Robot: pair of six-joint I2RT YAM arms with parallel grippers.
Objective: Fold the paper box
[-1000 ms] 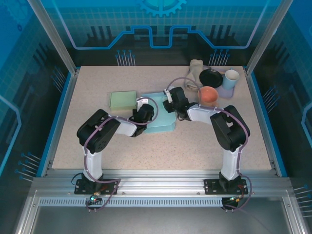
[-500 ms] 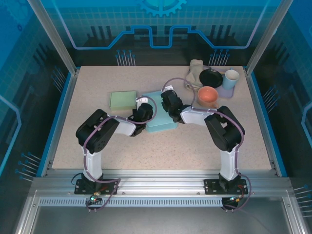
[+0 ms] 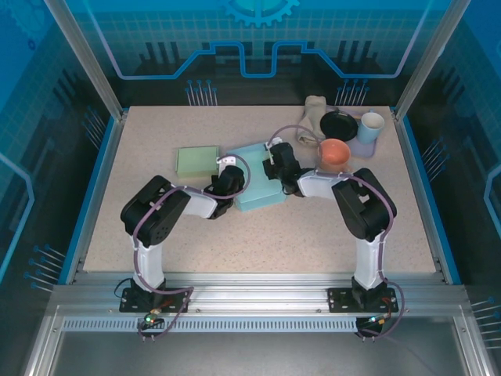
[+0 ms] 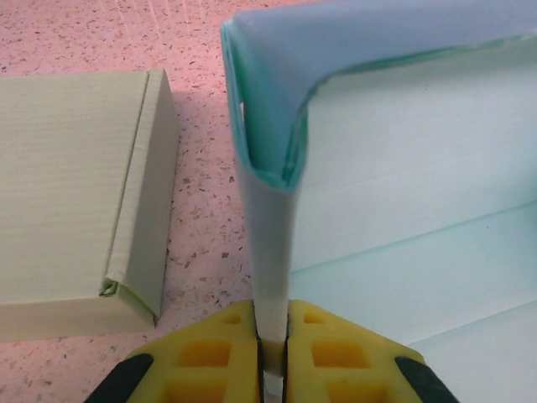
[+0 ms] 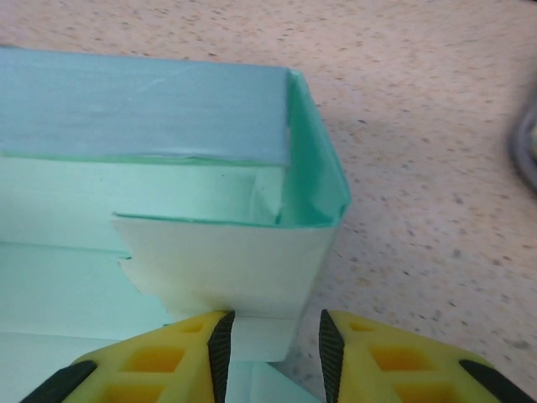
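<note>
One teal paper box (image 3: 257, 190) clamped in left jaws, right jaws apart astride its corner (one green box (image 3: 196, 161) left).

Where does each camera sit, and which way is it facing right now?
Top external: fixed above and behind the bases, looking down on the table; both arms show, left claw and right claw at the teal paper box.
Left wrist: on the left arm, looking past the left claw, shut on a box wall; green box beside.
Right wrist: on the right arm, looking past the right claw, astride a corner wall.
Shared: all views see the teal box.
</note>
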